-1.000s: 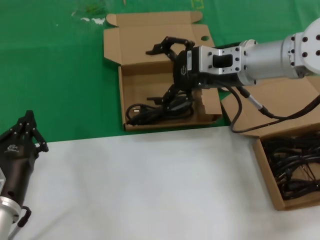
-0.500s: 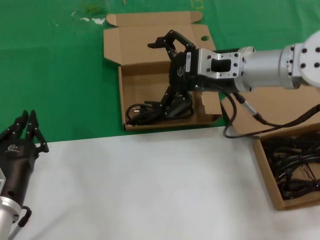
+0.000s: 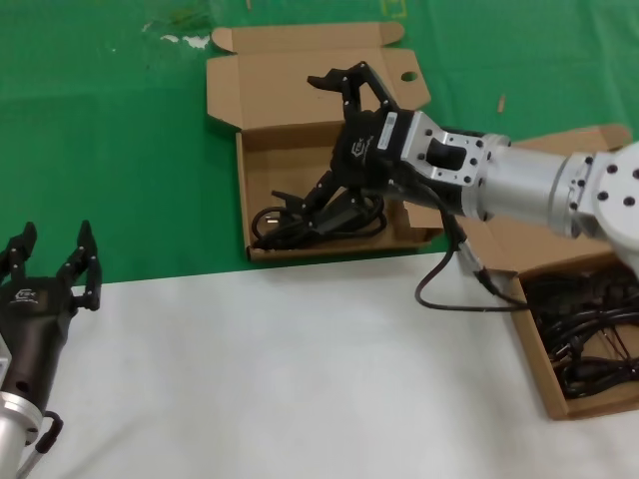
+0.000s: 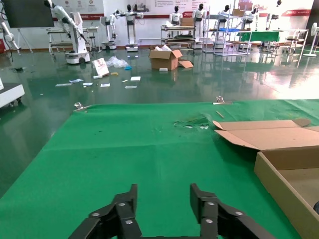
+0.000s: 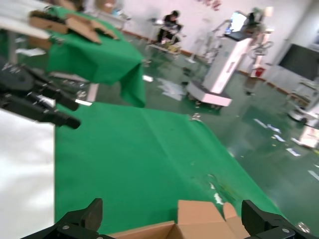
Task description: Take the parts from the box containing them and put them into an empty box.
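The box with round holes [image 3: 262, 150] lies open at the far middle, with one black cable bundle [image 3: 300, 222] in its near part. My right gripper [image 3: 300, 140] is open and empty above this box; one finger hangs just over the bundle. In the right wrist view the gripper [image 5: 174, 214] is spread wide over the box's flap [image 5: 199, 219]. The box of parts [image 3: 527, 334] sits at the right edge, partly out of view, with several black cables [image 3: 589, 339] in it. My left gripper [image 3: 50, 264] is open and empty at the near left, as the left wrist view [image 4: 163, 196] shows.
A green cloth [image 3: 120, 150] covers the far half of the table and a white cloth [image 3: 280, 379] the near half. The right arm's own cable [image 3: 449, 289] hangs down between the two boxes. The holed box's edge also shows in the left wrist view [image 4: 279, 174].
My right arm has swung and turned, its wrist coming nearer and its open fingers rising a little off the bundle. My left gripper's fingers have spread from shut to open.
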